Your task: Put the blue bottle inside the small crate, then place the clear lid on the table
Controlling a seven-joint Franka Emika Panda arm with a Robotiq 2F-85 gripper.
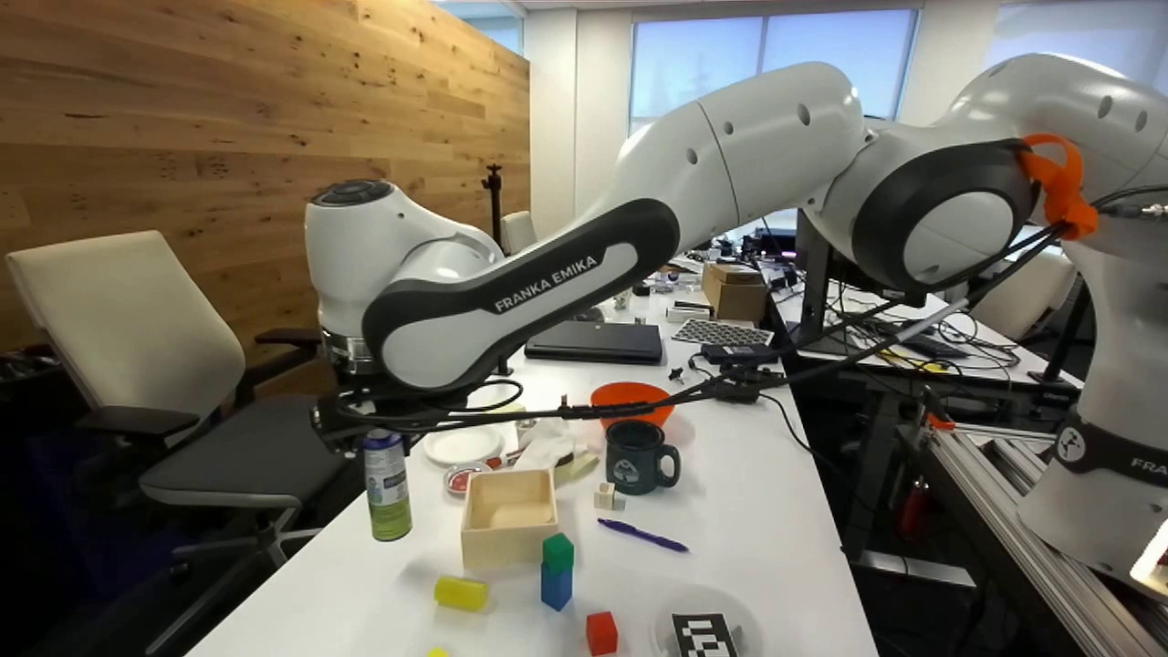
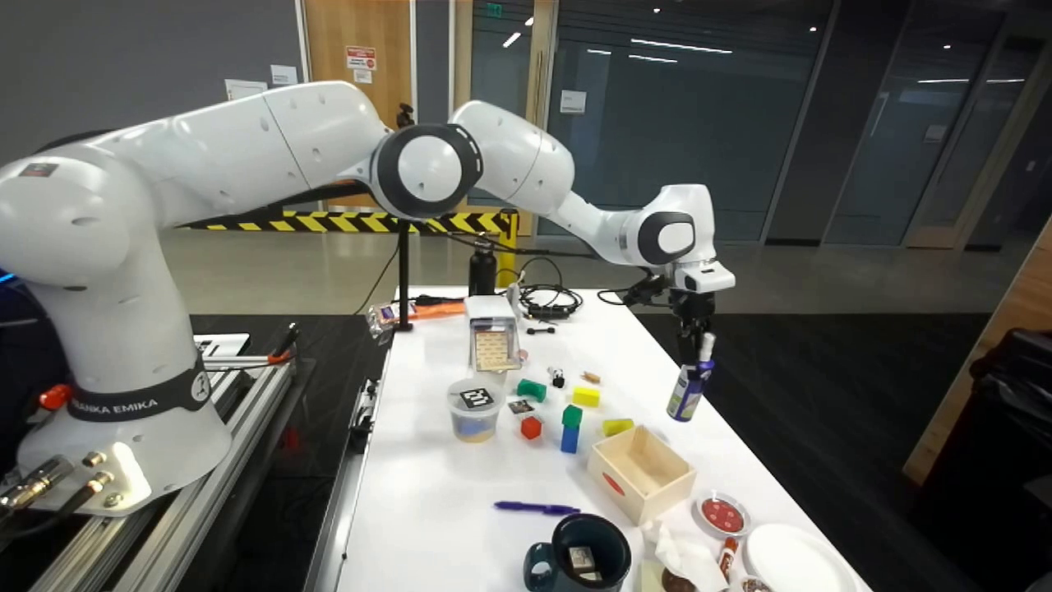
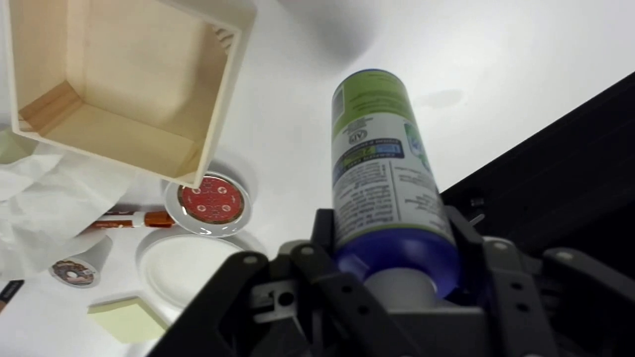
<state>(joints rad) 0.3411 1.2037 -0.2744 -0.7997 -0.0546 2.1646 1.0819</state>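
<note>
I see my fingers [image 3: 324, 230] pinching the blue bottle [image 3: 384, 163] near the bare-floored small crate [image 1: 507, 545], pale pieces [image 2: 581, 560] inside the mug [image 2: 608, 540], and stacked blocks [image 2: 570, 429] just beside the crate.

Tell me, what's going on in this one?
The robot's gripper has hold of a blue-topped bottle near its upper end. The bottle looks lifted off the white table, and it is off to the side of the small wooden crate, not touching it. So the bottle isn't in the crate yet. A mug and a stacked pair of blocks, green on blue, stand near the crate.
</note>
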